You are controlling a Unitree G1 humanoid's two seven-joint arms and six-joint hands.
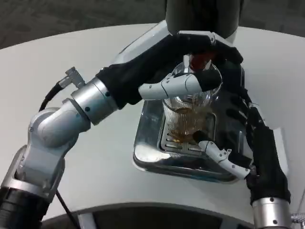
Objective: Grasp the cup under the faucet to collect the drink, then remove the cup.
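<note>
The clear ribbed glass cup (189, 114) stands upright on the slotted metal grate of the shiny steel drip tray (147, 152), directly beneath the red-tipped faucet (199, 60) of the dark dispenser body (202, 16). Amber drink lies in the lower part of the cup, so filling looks under way but far from the rim.

The left hand (190, 67) reaches over the cup from the tray's left side. Its black fingers drape across the faucet area above the cup, and one white finger (178, 86) passes above the cup, at the faucet. The hand does not clasp the cup; it seems to be working the faucet, and whether it touches or steadies the cup while doing so cannot be told.

The right hand (243, 138) sits on the cup's right, over the tray's right edge, holding nothing, fingers spread apart, with a white finger (221, 157) pointing toward the cup's base, close but seemingly not touching.

To do this step well, the cup should probably stay centred under the faucet and upright until the level is adequate. The right hand would best wrap the ribbed wall around its middle, below the left finger, with firm, even pressure. The glass looks ribbed but may slip, and any tilt could spill onto the tray or the white table (71, 52).
</note>
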